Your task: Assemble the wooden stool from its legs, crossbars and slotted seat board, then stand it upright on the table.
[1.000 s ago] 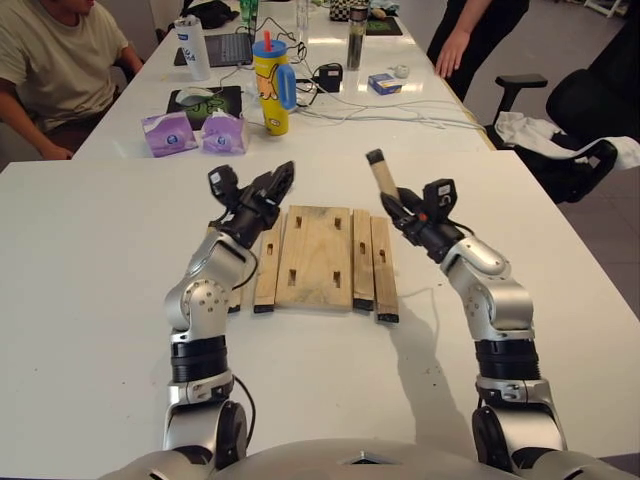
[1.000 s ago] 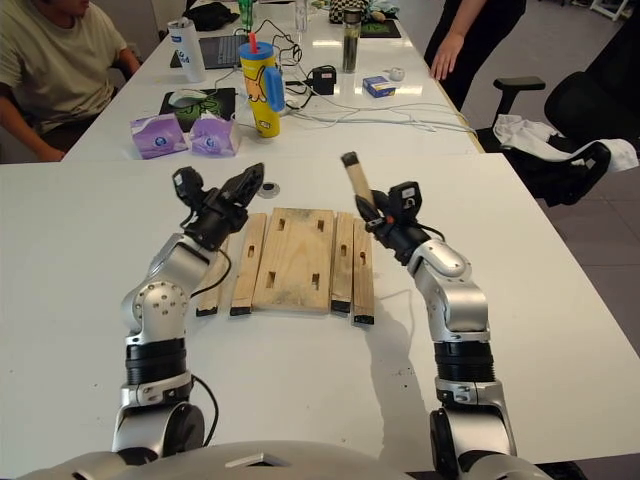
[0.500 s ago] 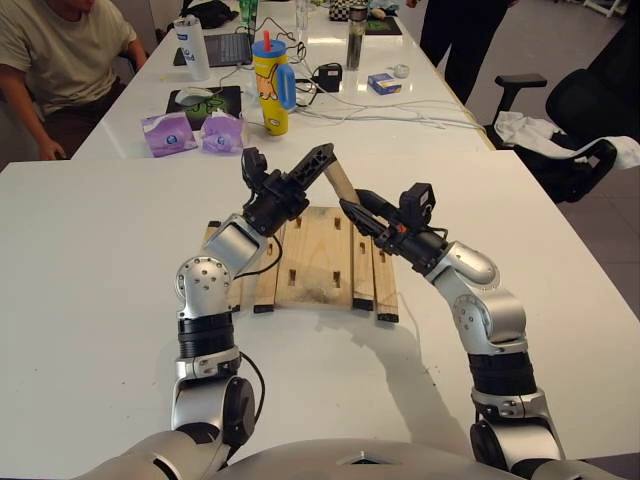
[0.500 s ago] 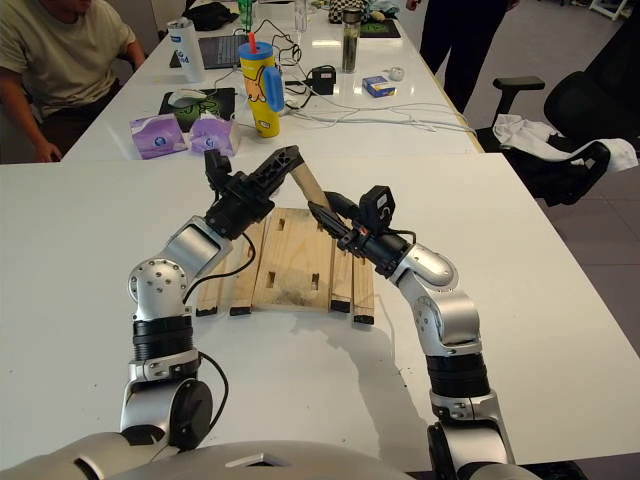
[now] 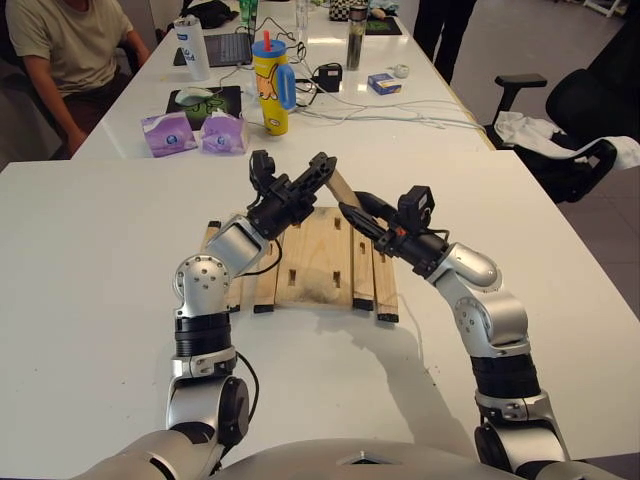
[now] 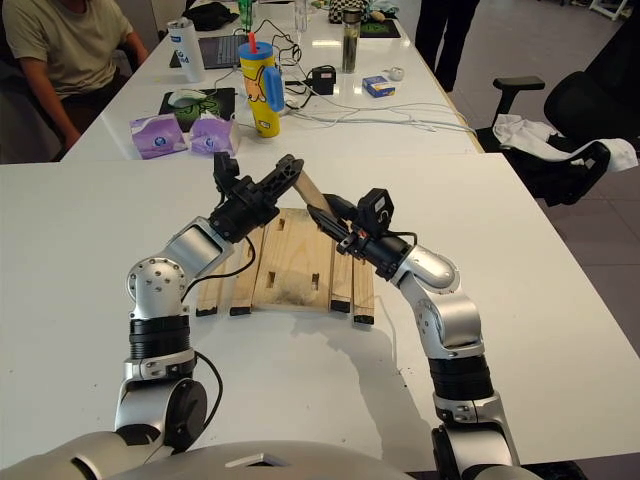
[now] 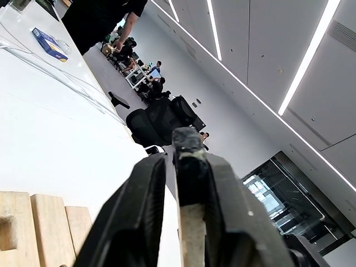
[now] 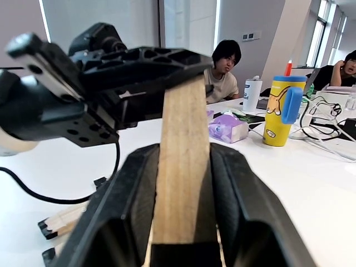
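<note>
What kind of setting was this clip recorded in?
Most likely an open-plan office or lab: long white tables, a laptop and cables on the next one, a black office chair, and strip lights along a high ceiling.

Seat board (image 5: 318,255) flat on the table (image 5: 100,250), bars (image 5: 266,270) left and right of it; above its far edge, the leg (image 5: 340,188) between left gripper (image 5: 318,168) and right gripper (image 5: 352,212).

Room beside the wooden boards (image 5: 318,272); cup (image 5: 270,100) and tissue packs (image 5: 195,133) beyond.
</note>
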### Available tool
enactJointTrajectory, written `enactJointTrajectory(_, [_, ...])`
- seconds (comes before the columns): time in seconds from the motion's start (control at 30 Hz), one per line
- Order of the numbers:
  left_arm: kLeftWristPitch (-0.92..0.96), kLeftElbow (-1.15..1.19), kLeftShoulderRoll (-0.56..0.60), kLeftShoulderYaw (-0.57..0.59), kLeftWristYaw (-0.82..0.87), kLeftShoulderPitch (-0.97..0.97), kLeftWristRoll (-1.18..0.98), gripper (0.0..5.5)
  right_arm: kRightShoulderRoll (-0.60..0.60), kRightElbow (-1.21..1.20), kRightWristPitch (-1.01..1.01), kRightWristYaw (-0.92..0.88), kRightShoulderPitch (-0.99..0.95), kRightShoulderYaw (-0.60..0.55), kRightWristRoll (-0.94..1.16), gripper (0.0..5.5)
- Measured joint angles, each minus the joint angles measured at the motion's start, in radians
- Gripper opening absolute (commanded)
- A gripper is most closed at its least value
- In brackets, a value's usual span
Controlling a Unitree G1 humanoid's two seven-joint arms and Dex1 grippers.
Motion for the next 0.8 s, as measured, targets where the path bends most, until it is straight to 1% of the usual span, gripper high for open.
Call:
enactJointTrajectory(0.1, [0.003, 0.0, 0.0, 0.002, 0.011, 0.0, -0.001, 0.44, -0.004, 0.011, -0.02, -0.005, -0.001, 0.01, -0.017, 1.3])
enactJointTrajectory(0.13, [0.003, 0.0, 0.0, 0.003, 0.013, 0.0, -0.002, 0.44, -0.004, 0.012, -0.026, -0.005, -0.001, 0.012, -0.024, 1.59])
enactJointTrajectory(0.27, [-0.032, -0.009, 0.007, 0.024, 0.015, 0.0, 0.005, 0.42, -0.021, 0.023, -0.042, -0.006, -0.001, 0.019, -0.043, 2.16])
enactJointTrajectory(0.4, [-0.107, -0.081, 0.022, 0.042, 0.051, 0.033, 0.055, 0.42, -0.032, 0.05, 0.042, -0.021, 0.006, 0.027, -0.043, 2.9])
enactJointTrajectory(0.5, [-0.202, -0.16, 0.009, 0.059, 0.144, 0.104, 0.147, 0.42, -0.042, 0.094, 0.067, -0.054, 0.015, 0.028, -0.064, 2.92])
enactJointTrajectory(0.6, [-0.339, -0.244, -0.027, 0.015, 0.209, 0.255, 0.314, 0.42, -0.044, 0.17, 0.095, -0.139, -0.012, -0.055, -0.069, 2.92])
enactJointTrajectory(0.67, [-0.42, -0.223, -0.034, -0.014, 0.229, 0.316, 0.405, 0.42, -0.04, 0.19, 0.102, -0.164, -0.036, -0.078, -0.068, 2.92])
enactJointTrajectory(0.8, [-0.561, -0.148, -0.033, -0.012, 0.248, 0.324, 0.49, 0.42, -0.025, 0.217, 0.106, -0.172, -0.054, -0.067, -0.071, 2.92])
